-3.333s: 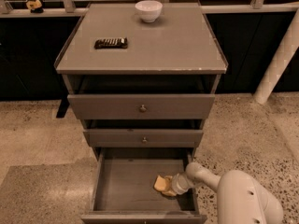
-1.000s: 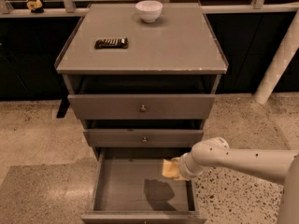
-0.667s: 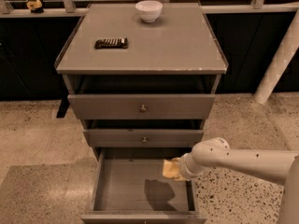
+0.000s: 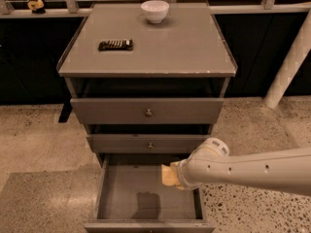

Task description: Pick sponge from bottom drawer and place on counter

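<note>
The bottom drawer [image 4: 121, 198] stands pulled open, its grey floor bare except for a shadow. My gripper [image 4: 176, 174] hangs over the drawer's right side, at about the level of the middle drawer's lower edge. It is shut on the yellow sponge [image 4: 168, 174], which is lifted clear of the drawer floor. My white arm reaches in from the right edge of the view. The counter [image 4: 184, 42] is the flat grey top of the cabinet, well above the gripper.
On the counter lie a dark rectangular bar [image 4: 115, 44] at the left and a white bowl [image 4: 155, 11] at the back. Two shallower knobbed drawers [image 4: 148, 112] sit partly open above the bottom one. A white post [image 4: 286, 69] leans at the right.
The gripper took the sponge from the drawer floor and lifted it. Over the last second it has risen a little further with the sponge in it.
</note>
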Tool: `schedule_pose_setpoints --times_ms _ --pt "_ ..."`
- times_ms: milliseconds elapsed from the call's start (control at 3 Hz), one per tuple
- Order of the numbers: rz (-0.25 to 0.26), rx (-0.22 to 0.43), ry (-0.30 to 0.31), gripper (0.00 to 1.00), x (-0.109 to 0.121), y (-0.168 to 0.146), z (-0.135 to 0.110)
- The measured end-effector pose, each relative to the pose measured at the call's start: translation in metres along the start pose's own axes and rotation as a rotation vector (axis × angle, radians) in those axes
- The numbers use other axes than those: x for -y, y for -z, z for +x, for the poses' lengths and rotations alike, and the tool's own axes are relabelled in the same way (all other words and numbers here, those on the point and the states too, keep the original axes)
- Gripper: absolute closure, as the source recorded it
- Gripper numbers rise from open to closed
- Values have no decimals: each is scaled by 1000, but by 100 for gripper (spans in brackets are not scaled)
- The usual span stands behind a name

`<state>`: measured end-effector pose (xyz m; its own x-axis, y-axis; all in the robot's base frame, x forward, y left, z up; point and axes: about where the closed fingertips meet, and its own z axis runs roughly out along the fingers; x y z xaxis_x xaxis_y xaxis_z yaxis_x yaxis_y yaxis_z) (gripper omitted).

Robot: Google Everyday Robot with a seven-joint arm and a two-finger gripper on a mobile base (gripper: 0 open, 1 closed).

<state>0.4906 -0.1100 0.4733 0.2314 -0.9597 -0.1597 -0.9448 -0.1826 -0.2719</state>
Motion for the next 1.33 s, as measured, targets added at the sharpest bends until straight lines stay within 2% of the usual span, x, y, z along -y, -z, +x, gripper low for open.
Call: schedule_pose_setpoints --times_ms 333,667,1000,1333 --pt "18 -96 60 100 -19 54 -30" --pt "93 -134 67 100 2 93 -41" --pt "78 -124 49 100 -5 81 -38" --pt "104 -160 -40 100 4 103 6"
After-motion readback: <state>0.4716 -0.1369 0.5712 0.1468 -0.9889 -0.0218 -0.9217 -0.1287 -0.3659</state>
